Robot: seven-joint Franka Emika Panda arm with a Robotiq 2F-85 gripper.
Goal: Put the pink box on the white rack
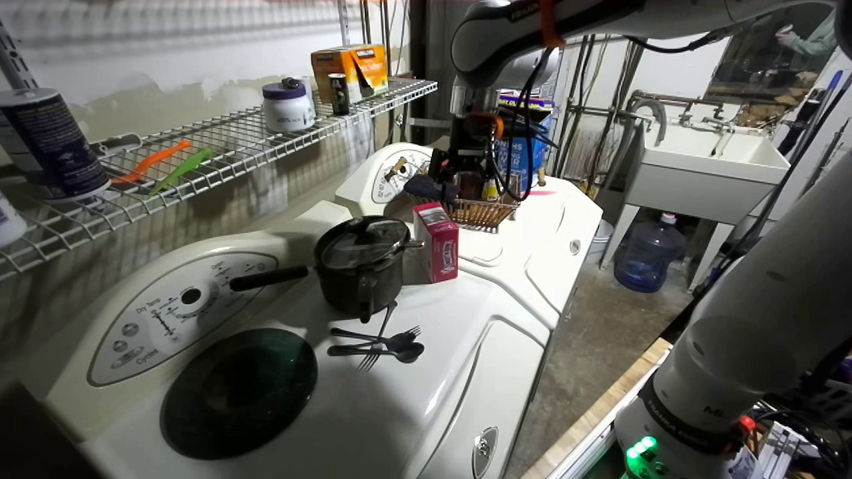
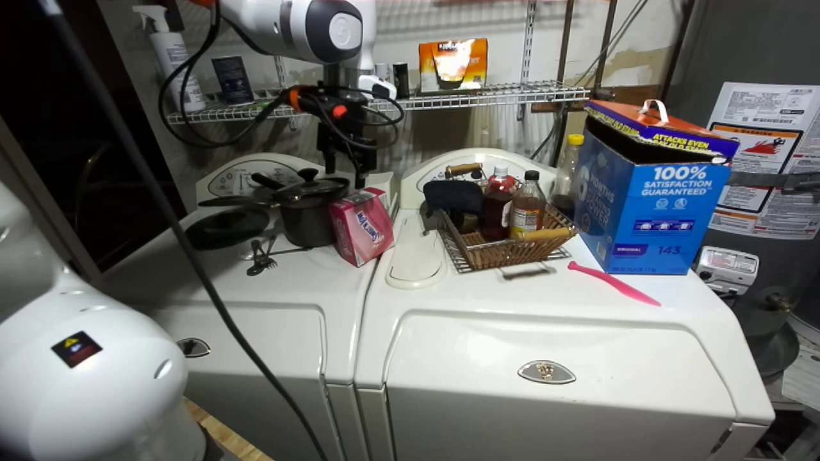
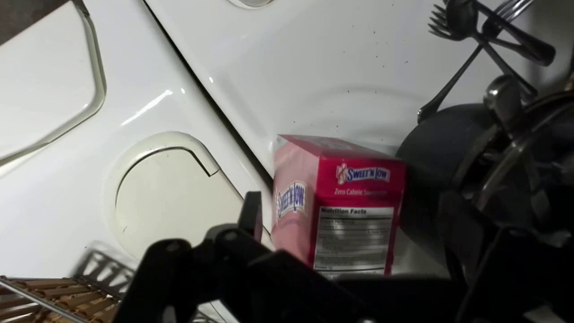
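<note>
Piping (image 1: pixel 679 99) runs along the white wall (image 1: pixel 682 72) behind the utility sink (image 1: pixel 705 183); mottled concrete floor (image 1: pixel 589 346) spreads beneath it.

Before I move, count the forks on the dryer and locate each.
2. One fork lies next to the spoon, overlapping it in the wrist view; the other fork runs across that pair, its handle end near the lidded pot. Any behind it would be hidden.

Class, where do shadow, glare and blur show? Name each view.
In an exterior view, striped shadows below the long white wire rack; in the wrist view, glare streaks the glossy white appliance, and small nutrition print blurs on the rectangular pink carton.
</note>
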